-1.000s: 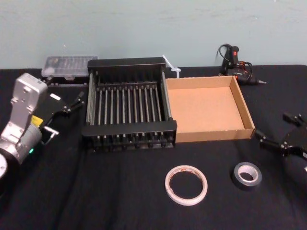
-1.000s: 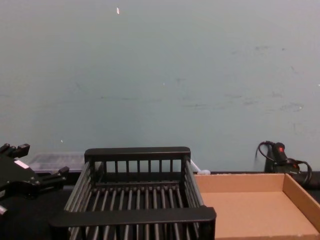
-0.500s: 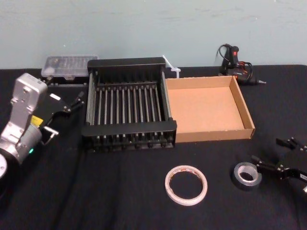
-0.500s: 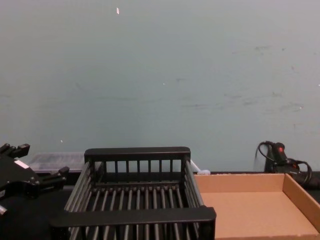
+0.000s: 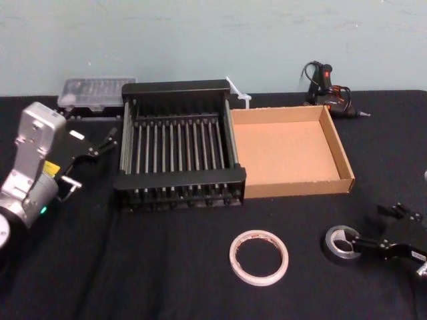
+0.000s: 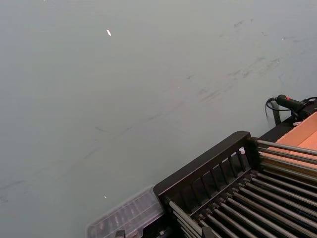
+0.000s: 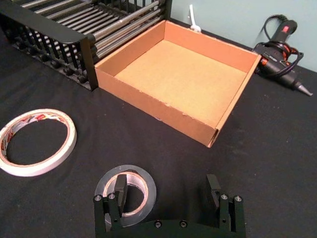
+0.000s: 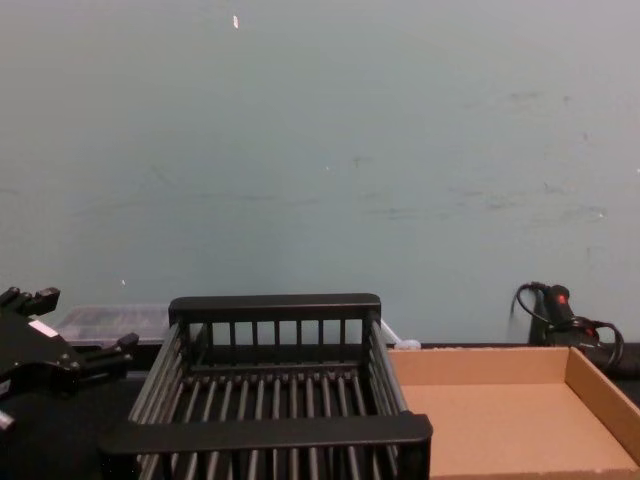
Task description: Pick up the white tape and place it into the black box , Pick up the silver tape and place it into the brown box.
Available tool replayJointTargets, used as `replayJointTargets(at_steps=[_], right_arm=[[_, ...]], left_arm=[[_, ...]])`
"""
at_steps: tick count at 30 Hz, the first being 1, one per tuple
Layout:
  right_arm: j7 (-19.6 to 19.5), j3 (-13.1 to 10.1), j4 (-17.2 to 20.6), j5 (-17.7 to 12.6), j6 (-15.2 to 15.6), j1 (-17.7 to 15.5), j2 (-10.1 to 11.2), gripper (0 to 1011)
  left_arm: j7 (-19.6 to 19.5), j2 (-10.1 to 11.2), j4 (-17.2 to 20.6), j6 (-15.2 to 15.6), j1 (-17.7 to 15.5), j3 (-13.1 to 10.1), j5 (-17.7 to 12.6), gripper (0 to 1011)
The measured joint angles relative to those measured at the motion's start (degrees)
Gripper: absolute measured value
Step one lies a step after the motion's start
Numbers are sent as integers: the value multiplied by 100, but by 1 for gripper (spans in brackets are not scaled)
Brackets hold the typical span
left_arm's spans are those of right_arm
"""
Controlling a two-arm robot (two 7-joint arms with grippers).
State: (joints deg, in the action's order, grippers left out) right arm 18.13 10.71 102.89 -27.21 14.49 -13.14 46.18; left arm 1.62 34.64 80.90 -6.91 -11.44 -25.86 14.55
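Note:
The white tape [image 5: 259, 257] [image 7: 37, 143] lies flat on the black cloth in front of the boxes. To its right lies the smaller silver tape [image 5: 342, 244] [image 7: 125, 191]. My right gripper [image 5: 377, 228] [image 7: 166, 186] is open and low at the silver tape's right side; one finger stands over the roll's ring and the other over bare cloth to the right. The black box [image 5: 180, 179] [image 8: 270, 432] and the brown box [image 5: 297, 188] [image 7: 153, 104] stand side by side, both empty. My left gripper [image 5: 93, 137] [image 8: 80, 322] is parked open to the left of the black box.
A clear plastic case [image 5: 97, 90] [image 6: 129, 218] sits behind the left arm. At the back right lies a black glue gun with its cord [image 5: 327, 83] [image 7: 282, 42]. A white zip tie [image 5: 237, 90] pokes up between the boxes. A pale wall stands behind the table.
My right gripper has come down and toward the table's front, from right of the brown box's near corner to the silver tape. The left arm, the tapes and the boxes have not moved.

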Motion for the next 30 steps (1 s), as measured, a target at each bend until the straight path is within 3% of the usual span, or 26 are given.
replayJointTargets(at_steps=[13, 30], right_arm=[[179, 37, -226, 141, 263, 216, -253, 1003], [310, 40, -354, 229, 474, 339, -416, 1002]], left_arm=[[0, 0, 0, 0, 0, 0, 0, 1001], [0, 0, 0, 0, 0, 0, 0, 1001]])
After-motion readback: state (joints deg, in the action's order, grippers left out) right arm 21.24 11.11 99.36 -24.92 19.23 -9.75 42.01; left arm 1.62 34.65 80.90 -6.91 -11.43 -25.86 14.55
